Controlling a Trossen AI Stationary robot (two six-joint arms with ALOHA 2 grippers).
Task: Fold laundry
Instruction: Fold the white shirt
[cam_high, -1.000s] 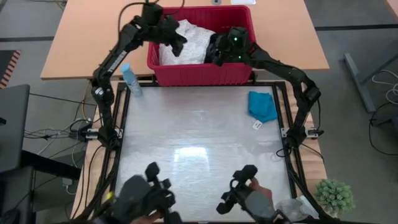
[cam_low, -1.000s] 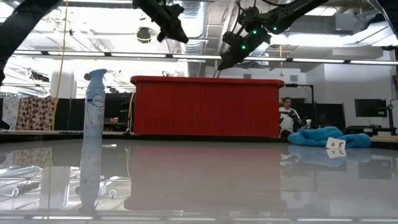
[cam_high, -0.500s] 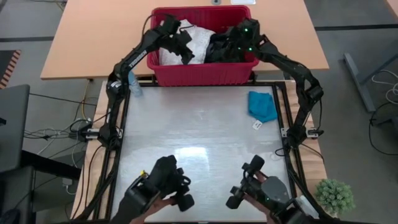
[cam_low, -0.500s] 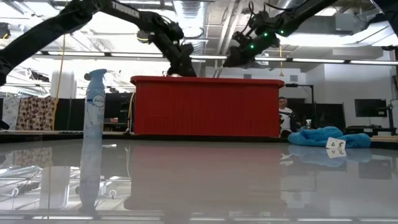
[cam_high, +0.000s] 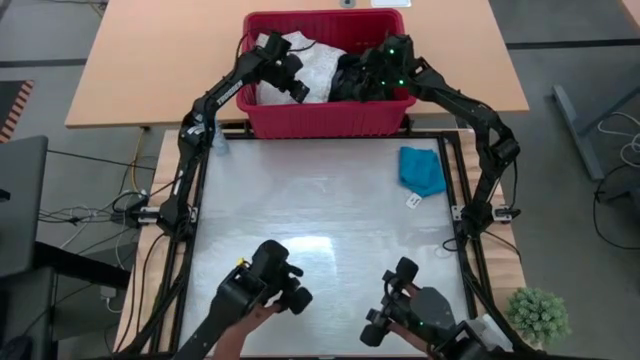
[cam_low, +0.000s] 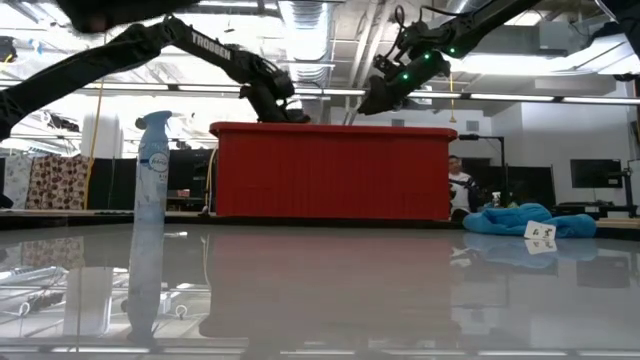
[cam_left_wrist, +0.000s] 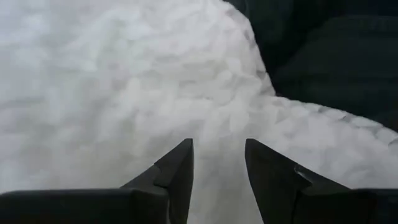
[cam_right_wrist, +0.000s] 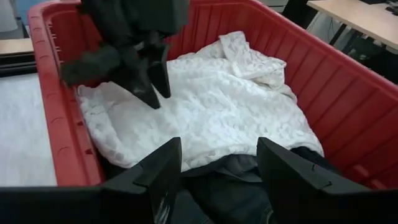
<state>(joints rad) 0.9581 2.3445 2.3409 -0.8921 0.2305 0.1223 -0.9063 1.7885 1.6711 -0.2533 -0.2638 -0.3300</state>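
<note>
Red plastic walled the basket at the far edge of the table in the high view, with a white lacy garment heaped in its left half and dark clothes in its right. The left gripper reached down onto the white garment and the right gripper hung over the dark pile. A small teal garment lay alone on the right of the table, and a person's hands worked two controllers at the near edge.

From the low view, the left arm dipped behind the basket's wall, so its fingers were hidden there, while the right gripper hung in view above the rim; a spray bottle stood near on the left, and the teal garment lay far right.

At the left wrist, the two dark fingers stood partly apart, tips pressed close to the white fabric, with nothing yet pinched between them.

At the right wrist, that gripper stood about half open and empty above the dark clothes, looking across at the left gripper with its tips down on the white garment.

By my reading, the step in hand was picking the first piece from the basket. Next, the left fingers would need to close on a fold of the lace and lift it clear onto the table.
</note>
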